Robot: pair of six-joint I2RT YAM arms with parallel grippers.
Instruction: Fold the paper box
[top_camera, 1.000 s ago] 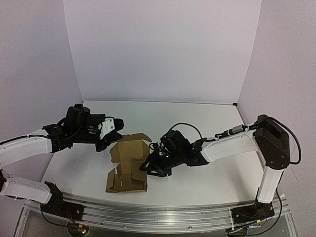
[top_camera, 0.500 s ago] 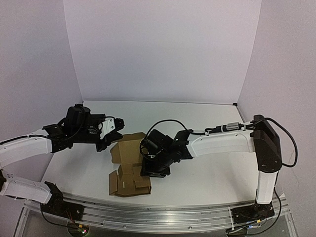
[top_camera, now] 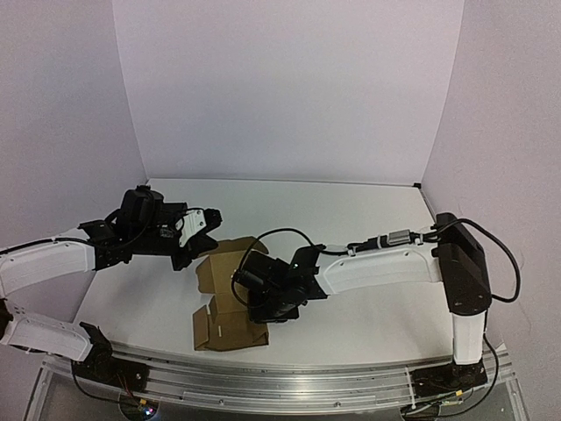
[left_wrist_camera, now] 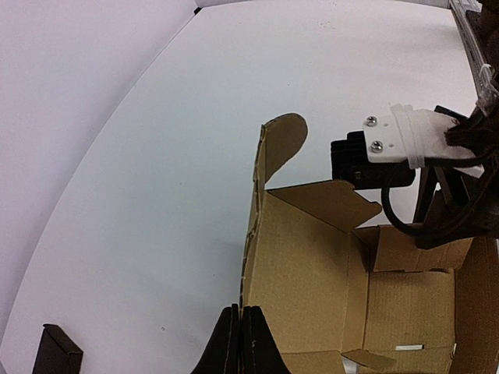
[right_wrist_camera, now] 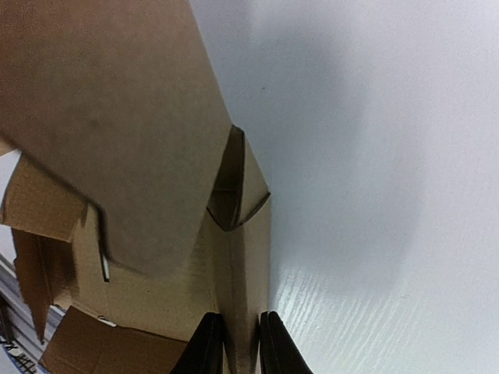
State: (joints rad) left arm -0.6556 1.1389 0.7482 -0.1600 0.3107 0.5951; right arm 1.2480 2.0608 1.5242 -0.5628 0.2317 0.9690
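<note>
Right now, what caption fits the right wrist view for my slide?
Right gripper clamps a wall of the partly folded paper box on the white table.

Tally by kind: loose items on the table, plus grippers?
box: 1
black block: 1
grippers: 2, left gripper and right gripper
Total: 4

I see white shells and black joints on the left arm (top_camera: 44,263) and right arm (top_camera: 386,267). A black cable (top_camera: 279,231) loops above the right arm.
</note>
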